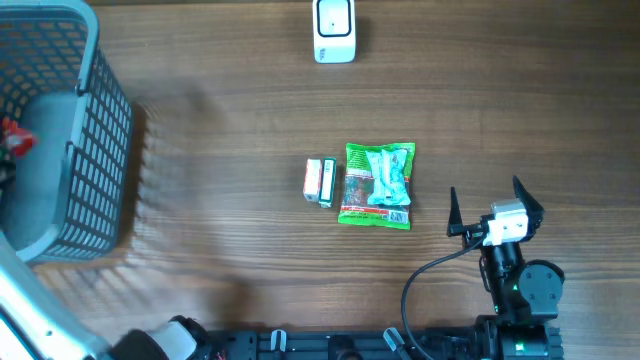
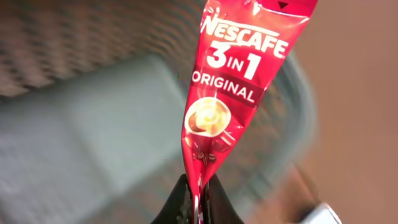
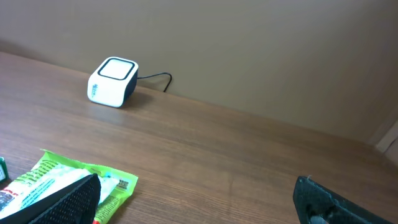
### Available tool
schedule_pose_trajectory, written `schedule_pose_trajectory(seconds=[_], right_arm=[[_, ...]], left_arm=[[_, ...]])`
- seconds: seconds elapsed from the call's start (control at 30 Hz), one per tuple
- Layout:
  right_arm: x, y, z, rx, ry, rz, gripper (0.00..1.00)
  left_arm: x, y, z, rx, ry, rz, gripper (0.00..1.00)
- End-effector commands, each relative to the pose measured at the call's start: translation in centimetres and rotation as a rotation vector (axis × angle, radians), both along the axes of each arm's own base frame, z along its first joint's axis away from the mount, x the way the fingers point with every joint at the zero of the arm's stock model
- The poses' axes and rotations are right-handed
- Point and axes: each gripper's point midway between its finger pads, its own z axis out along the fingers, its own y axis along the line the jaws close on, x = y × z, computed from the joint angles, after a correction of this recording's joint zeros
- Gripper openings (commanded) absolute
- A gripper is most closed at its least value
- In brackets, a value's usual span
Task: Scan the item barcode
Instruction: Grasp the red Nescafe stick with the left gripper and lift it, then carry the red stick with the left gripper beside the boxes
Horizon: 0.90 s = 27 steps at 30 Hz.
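Note:
A red Nescafe 3 in 1 sachet (image 2: 227, 93) stands up from my left gripper (image 2: 198, 190), whose jaws are shut on its lower end. In the overhead view the sachet (image 1: 14, 138) shows as a red patch over the grey basket (image 1: 95, 150) at the far left. The white barcode scanner (image 1: 334, 30) sits at the table's far edge, also visible in the right wrist view (image 3: 112, 82). At the right front, my right gripper (image 1: 492, 205) hangs open with nothing in it, its fingers (image 3: 74, 199) wide apart.
A green snack packet (image 1: 377, 185) lies mid-table, left of the right gripper, with its barcode corner (image 3: 121, 183) showing. A small orange and green box (image 1: 320, 182) lies beside it. The basket wall (image 2: 81, 124) is blurred behind the sachet.

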Motion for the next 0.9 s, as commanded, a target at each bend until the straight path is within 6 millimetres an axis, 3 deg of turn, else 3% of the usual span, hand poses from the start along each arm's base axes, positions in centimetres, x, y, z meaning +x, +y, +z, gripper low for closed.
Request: schedule_pose_trajectory(seconds=[0.0,0.2,0.27,0.5,0.7,0.87], right_arm=[[0.0,0.2,0.1,-0.005,-0.007,0.012,1.00],[0.0,0.2,0.1,-0.005,-0.007,0.012,1.00],[0.0,0.2,0.1,-0.005,-0.007,0.012,1.00],[0.0,0.2,0.1,-0.005,-0.007,0.012,1.00],[0.0,0.2,0.1,-0.005,-0.007,0.012,1.00],[0.0,0.2,0.1,-0.005,-0.007,0.012,1.00]], left_arm=[[2.0,-8.0,0.0,-0.173,-0.047,-0.296,0.04],[2.3,-17.6,-4.7,-0.170,0.116,-0.652,0.04],[2.3,-19.9,-6.5,-0.174,0.158,-0.719,0.04],[0.3,-27.6,-17.8,-0.229,0.346,-0.878,0.04],[-2.1,-31.8,-25.8,-0.272,0.416,-0.899,0.04],[-2.8,-32.1,-29.5,-0.127,0.533,-0.886,0.05]])
